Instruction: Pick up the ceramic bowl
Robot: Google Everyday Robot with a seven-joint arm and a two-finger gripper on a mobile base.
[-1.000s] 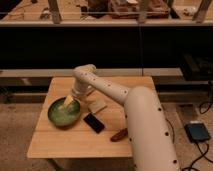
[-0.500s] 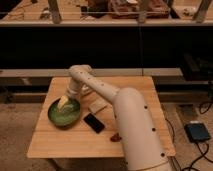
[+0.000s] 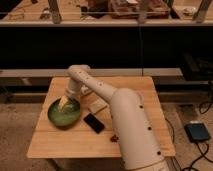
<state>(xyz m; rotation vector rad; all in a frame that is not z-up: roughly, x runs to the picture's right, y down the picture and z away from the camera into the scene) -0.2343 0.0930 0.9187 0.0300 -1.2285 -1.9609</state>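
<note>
The ceramic bowl (image 3: 63,114) is a wide, shallow green bowl with a darker rim, sitting on the left part of the wooden table (image 3: 135,140). My white arm reaches from the lower right across the table. My gripper (image 3: 65,104) points down into the bowl, at its far right inner side. Its fingertips sit at or inside the bowl's rim.
A black flat rectangular object (image 3: 93,123) lies just right of the bowl. A pale flat item (image 3: 97,105) lies behind it, next to my arm. A small dark red object (image 3: 114,137) shows by my arm. A dark box (image 3: 198,132) with cables sits on the floor at right.
My arm has swung left and the gripper has moved a little lower into the bowl. The bowl has stayed in place on the table.
</note>
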